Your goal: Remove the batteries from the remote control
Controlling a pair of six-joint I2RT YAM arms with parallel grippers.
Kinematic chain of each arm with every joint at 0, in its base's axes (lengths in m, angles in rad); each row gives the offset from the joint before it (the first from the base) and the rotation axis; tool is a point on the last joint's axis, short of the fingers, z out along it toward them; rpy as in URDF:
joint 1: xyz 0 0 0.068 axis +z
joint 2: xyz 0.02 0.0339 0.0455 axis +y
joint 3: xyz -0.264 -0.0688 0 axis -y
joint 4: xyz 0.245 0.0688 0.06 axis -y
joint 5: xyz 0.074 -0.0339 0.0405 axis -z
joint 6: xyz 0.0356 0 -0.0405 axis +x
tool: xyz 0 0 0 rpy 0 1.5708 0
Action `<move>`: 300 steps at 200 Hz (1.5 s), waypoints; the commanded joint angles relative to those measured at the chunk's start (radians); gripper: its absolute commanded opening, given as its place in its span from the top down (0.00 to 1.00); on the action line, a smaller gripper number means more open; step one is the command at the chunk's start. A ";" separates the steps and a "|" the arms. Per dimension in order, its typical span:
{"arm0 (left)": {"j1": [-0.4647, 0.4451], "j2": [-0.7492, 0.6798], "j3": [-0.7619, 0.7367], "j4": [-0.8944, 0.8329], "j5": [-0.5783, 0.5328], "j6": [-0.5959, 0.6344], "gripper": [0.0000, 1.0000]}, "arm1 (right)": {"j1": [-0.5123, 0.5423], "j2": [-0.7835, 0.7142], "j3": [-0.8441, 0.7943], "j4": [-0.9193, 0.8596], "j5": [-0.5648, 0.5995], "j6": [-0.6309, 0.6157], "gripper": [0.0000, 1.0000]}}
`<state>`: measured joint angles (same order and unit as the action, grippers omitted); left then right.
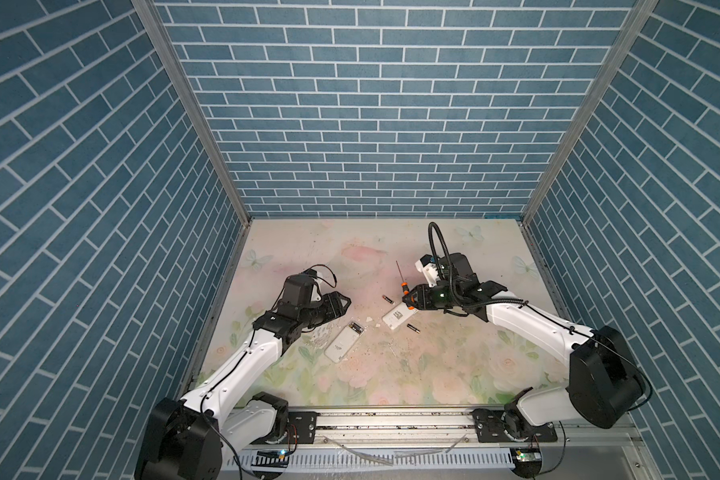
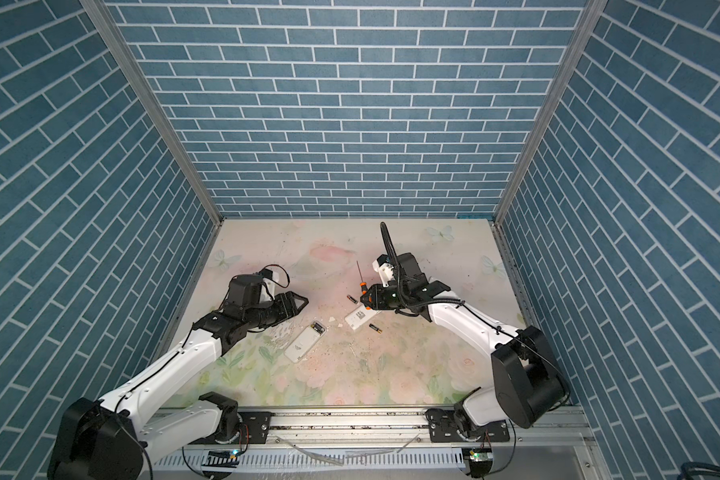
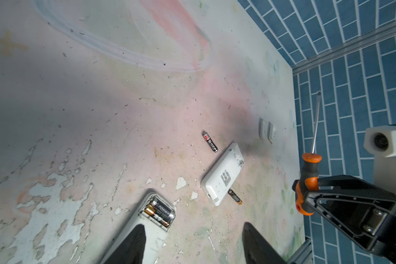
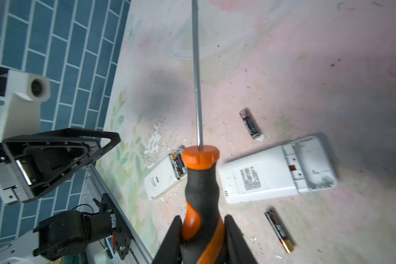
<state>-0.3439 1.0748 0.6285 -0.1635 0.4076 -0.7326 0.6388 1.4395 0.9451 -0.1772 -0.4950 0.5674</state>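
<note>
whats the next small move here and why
Probably the right gripper should bring its screwdriver to the left gripper to hand it over: two batteries still sit in the left remote's open bay, while the other remote is already empty.

Two batteries (image 3: 160, 211), dark with coppery bands, sit side by side in the open compartment of the left remote (image 1: 341, 345), a white one lying back-up on the worktop (image 1: 433, 374). The right remote (image 4: 261, 180), also white and back-up, has its compartment open and bare. A third battery (image 4: 250, 123), dark with a red patch, lies loose near that open end. A fourth battery (image 4: 279, 232), gold-tipped, lies loose near the other end.
</note>
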 commanded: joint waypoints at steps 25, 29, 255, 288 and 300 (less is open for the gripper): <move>-0.013 -0.044 -0.002 0.184 0.081 -0.089 0.31 | 0.085 0.067 0.065 0.079 -0.030 0.052 0.99; -0.016 -0.048 -0.004 0.198 0.083 -0.092 0.31 | 0.093 0.074 0.075 0.079 -0.026 0.052 0.99; -0.072 0.158 -0.058 0.591 0.147 -0.189 0.50 | 0.227 0.245 0.276 0.108 -0.043 0.054 1.00; -0.072 0.148 -0.062 0.584 0.126 -0.184 0.53 | 0.234 0.246 0.275 0.103 -0.033 0.052 1.00; -0.071 0.143 -0.059 0.579 0.118 -0.178 0.53 | 0.235 0.244 0.275 0.094 -0.031 0.050 1.00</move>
<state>-0.4110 1.2259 0.5694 0.4007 0.5411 -0.9276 0.8650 1.6722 1.1717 -0.0689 -0.5274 0.6312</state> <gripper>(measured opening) 0.468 0.284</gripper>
